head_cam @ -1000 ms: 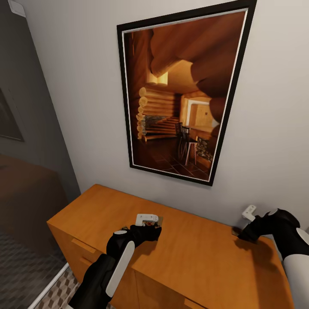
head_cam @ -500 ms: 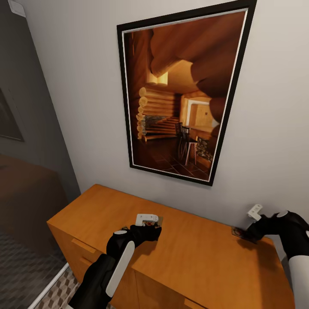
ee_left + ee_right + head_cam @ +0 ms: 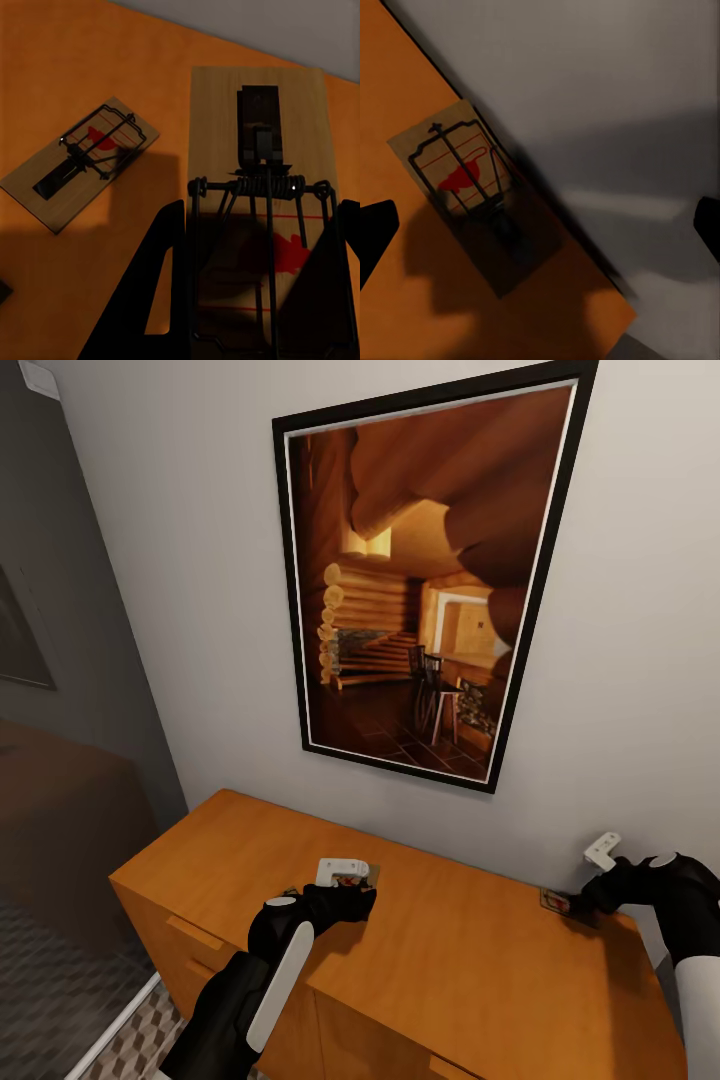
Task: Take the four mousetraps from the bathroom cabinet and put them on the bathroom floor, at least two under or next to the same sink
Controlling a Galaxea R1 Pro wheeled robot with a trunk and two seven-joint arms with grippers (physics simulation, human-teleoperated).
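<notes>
The mousetraps sit on the cabinet [image 3: 450, 930] top: the left hand [image 3: 255, 300] has its fingers closed around one trap [image 3: 259, 172] near the back edge, another [image 3: 79, 161] lies just beside it, and the right hand [image 3: 585, 900], spread wide open, hovers over a third [image 3: 461, 176] at the back right corner. They look like light, stiff little boards, probably best pinched by the long wooden edges, clear of the spring wire, since a thin flat board could easily skid.

Black-framed log-cabin picture [image 3: 425, 575] on pale grey wall [image 3: 180, 560], dark glossy wall alongside
</notes>
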